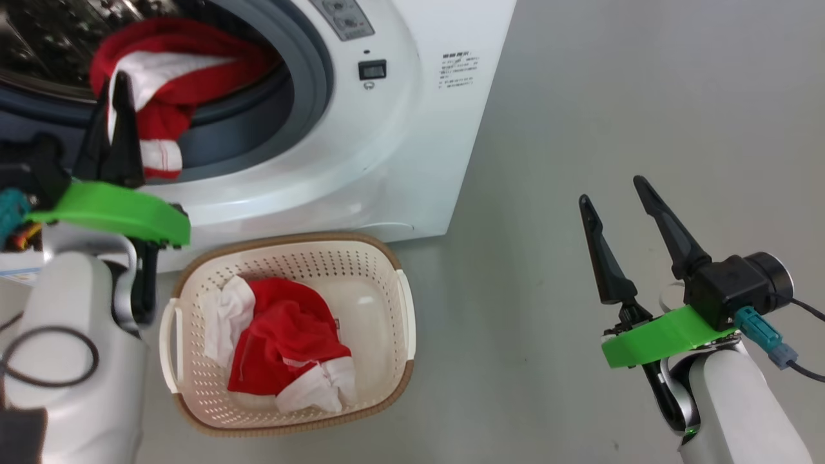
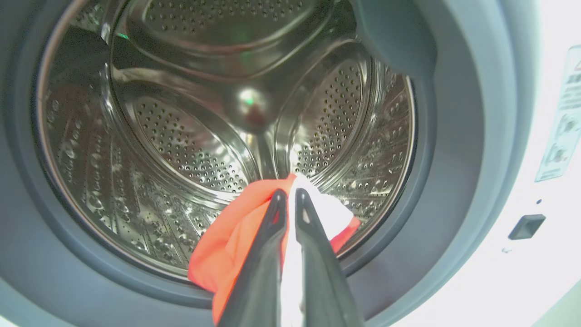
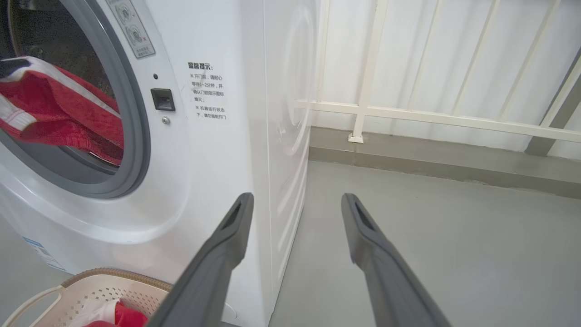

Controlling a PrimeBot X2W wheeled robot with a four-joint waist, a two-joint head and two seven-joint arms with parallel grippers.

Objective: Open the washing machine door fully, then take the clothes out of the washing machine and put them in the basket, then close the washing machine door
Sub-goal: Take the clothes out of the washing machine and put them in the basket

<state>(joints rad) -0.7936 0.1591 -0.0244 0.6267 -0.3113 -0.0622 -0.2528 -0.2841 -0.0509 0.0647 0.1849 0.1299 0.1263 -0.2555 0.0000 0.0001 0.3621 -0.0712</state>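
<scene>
Pinching clothes at washing machine mouth, left fingers clamped; right fingers wide apart

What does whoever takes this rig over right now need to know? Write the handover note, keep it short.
Left gripper: shut on a red-and-white garment at the mouth of the washing machine; part of it hangs over the grey ring.
Right gripper: open, holding nothing, over the floor to the machine's right.
Basket: on the floor before the machine, with the first garment lying in it.
Done: drum mouth uncovered, one garment moved.
Left: carry the held garment to the basket, check the drum for more, close the door.
</scene>
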